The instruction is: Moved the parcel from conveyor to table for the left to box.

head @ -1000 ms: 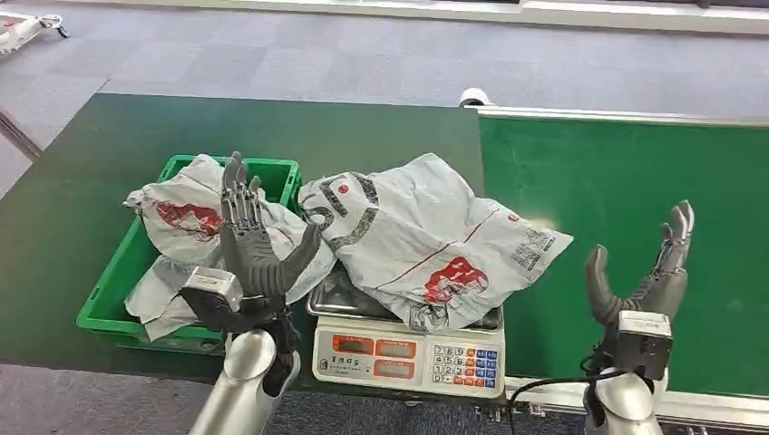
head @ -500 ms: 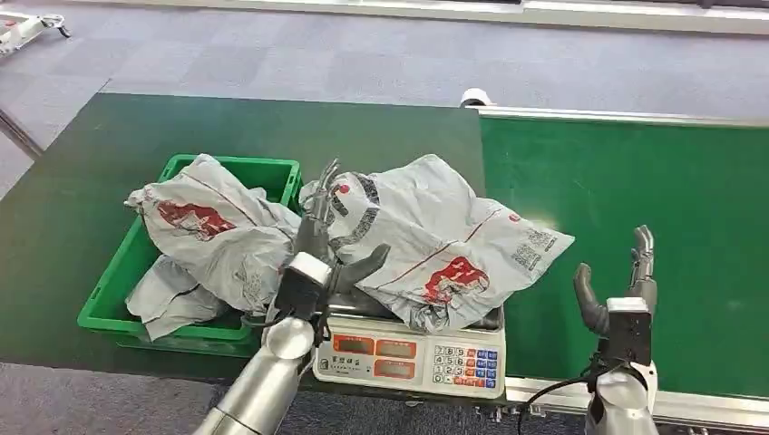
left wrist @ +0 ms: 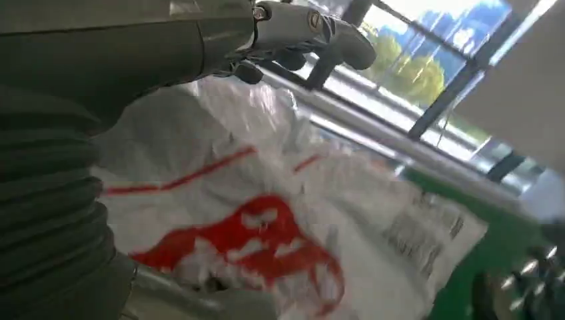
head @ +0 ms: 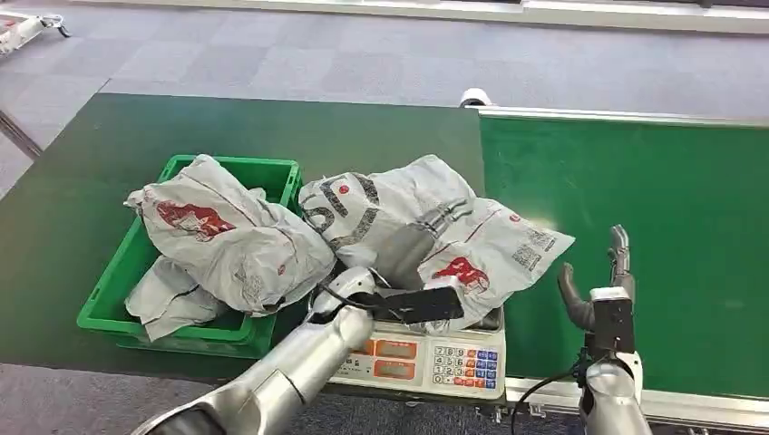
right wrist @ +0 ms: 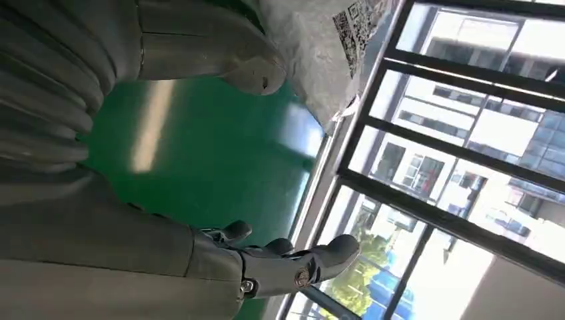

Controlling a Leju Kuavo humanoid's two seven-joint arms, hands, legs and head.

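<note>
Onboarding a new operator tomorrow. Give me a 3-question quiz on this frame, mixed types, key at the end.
1. True or false: the parcel lies on the scale.
2. Multiple choice: where is the left hand? A) in the crate B) on the parcel C) over the belt
3. Fill in: the right hand hangs open above the ____.

Key: 1 true. 2 B; it rests on the parcel, though a grip cannot be told. 3 belt; it holds nothing. The green crate beside the scale already holds other bags.
</note>
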